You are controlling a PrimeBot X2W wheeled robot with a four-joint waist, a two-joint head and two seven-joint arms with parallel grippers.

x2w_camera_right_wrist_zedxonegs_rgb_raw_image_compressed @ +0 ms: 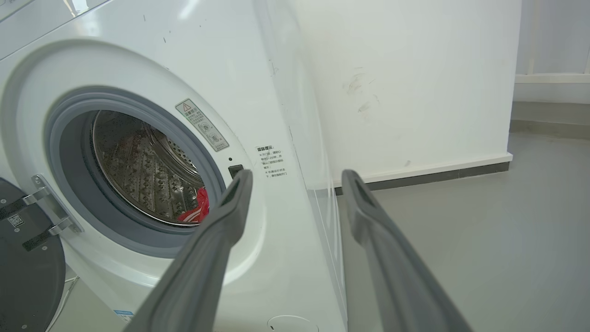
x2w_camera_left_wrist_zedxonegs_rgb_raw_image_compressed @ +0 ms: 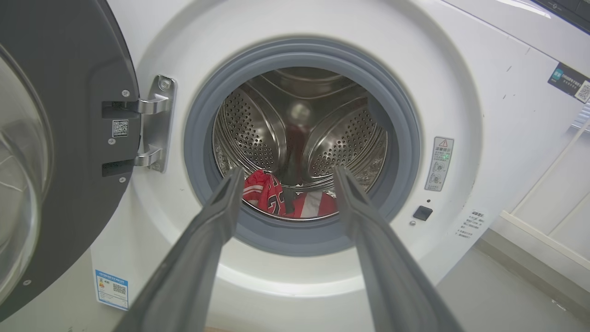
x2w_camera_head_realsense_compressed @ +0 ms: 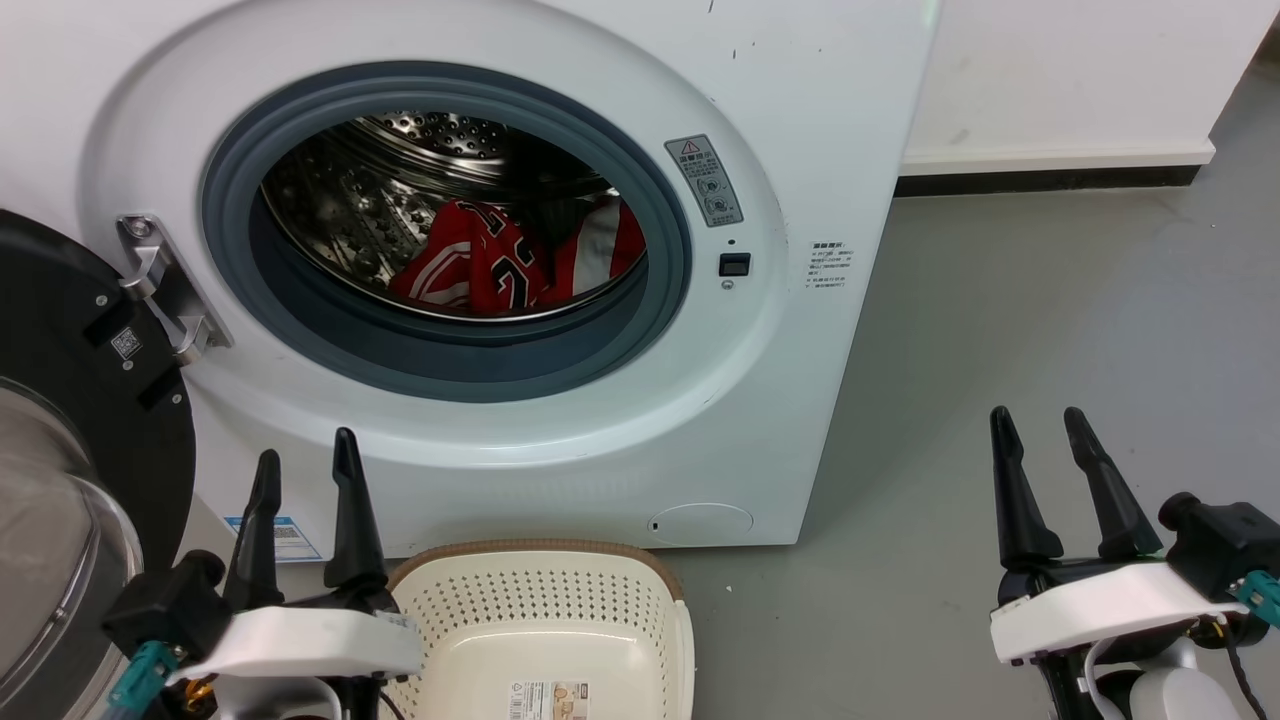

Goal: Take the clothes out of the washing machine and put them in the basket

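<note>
Clothes (x2w_camera_head_realsense_compressed: pixel 480 265), red with white trim and a dark number, lie heaped low in the steel drum of the washing machine (x2w_camera_head_realsense_compressed: pixel 780 400), whose door (x2w_camera_head_realsense_compressed: pixel 60 300) hangs open at the left. The basket (x2w_camera_head_realsense_compressed: pixel 540 600) stands on the floor (x2w_camera_head_realsense_compressed: pixel 1000 320) just before the machine. The left gripper (x2w_camera_head_realsense_compressed: pixel 306 447) beside the basket and the right gripper (x2w_camera_head_realsense_compressed: pixel 1037 415) over the floor both have their fingers spread, well apart from the clothes.

The clothes (x2w_camera_head_realsense_compressed: pixel 510 262) are red with white stripes and black-and-white numbers. The washer (x2w_camera_head_realsense_compressed: pixel 600 470) is white, grey-rimmed, its drum (x2w_camera_head_realsense_compressed: pixel 440 130) dotted steel. The basket (x2w_camera_head_realsense_compressed: pixel 545 592) is cream, brown-rimmed.
</note>
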